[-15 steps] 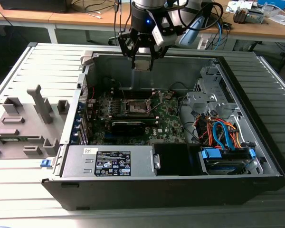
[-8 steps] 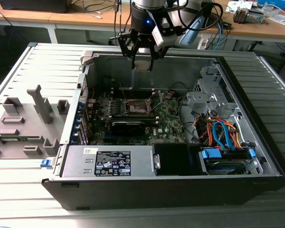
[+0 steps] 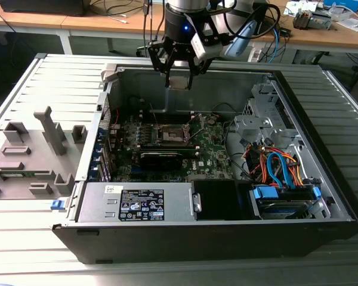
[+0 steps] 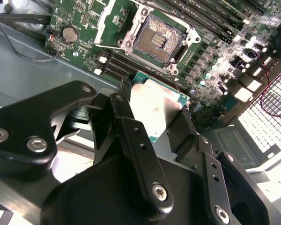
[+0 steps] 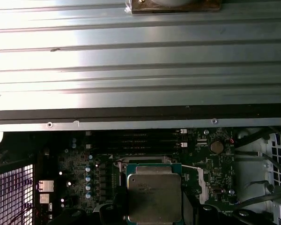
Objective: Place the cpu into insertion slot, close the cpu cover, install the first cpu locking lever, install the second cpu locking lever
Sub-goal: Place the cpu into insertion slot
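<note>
My gripper [image 3: 179,71] hangs over the far wall of the open computer case and is shut on the cpu [image 3: 179,82], a small silver-topped square chip with a green rim. Both wrist views show the cpu [image 4: 154,105] [image 5: 154,197] clamped flat between the black fingers [image 4: 126,117]. The insertion slot [image 4: 159,40] lies bare on the green motherboard [image 3: 212,152], below and ahead of the chip, with its pin field uncovered. The cpu cover [image 4: 107,23] stands swung up beside the slot. In the exterior view the slot [image 3: 172,134] is near the middle of the board.
A long black card [image 3: 161,158] lies across the board in front of the slot. A power supply [image 3: 137,202] fills the near side of the case, with a drive cage and blue and orange cables [image 3: 280,170] at the exterior view's right. A grey fixture [image 3: 30,155] sits outside.
</note>
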Tool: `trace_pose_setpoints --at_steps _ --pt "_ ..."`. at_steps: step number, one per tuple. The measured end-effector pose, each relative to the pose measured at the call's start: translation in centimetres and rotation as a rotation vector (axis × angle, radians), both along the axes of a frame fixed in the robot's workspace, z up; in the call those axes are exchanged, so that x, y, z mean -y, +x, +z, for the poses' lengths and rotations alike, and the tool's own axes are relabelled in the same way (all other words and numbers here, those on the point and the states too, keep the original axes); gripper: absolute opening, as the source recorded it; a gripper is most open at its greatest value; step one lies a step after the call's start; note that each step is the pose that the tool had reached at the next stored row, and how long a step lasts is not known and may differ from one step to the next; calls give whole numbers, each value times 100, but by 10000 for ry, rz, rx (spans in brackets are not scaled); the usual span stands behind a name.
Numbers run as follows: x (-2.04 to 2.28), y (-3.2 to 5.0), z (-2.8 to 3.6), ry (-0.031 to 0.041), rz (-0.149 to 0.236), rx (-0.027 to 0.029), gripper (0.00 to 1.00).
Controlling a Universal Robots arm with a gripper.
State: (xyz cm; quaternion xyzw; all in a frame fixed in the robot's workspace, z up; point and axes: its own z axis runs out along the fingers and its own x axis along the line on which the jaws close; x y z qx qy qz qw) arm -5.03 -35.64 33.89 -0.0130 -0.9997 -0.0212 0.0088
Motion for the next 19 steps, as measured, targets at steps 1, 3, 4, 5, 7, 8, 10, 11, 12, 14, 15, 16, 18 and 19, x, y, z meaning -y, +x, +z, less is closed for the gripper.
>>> trace_pose_setpoints --at_steps 1,3,4,5,7,8,10,11,12,14,15,16,18,19 --pt "1 0 0 -1 0 0 55" --pt "2 0 0 -1 1 0 55" --pt "2 0 -1 -3 0 -2 55" --pt "2 0 -2 -2 1 -1 55" --pt "2 0 -6 -1 0 -1 55" --pt "2 0 -15 -1 1 0 55" --pt "2 0 -28 -1 1 0 55" --pt "2 0 -30 -1 1 0 55" --pt "2 0 -32 -1 1 0 55" --pt "2 0 -36 -1 1 0 55" --pt "2 0 -39 0 1 0 55" --pt "2 0 -41 -1 1 0 55" --pt "2 0 -46 0 0 0 55" --pt "2 0 -47 -1 1 -1 55"
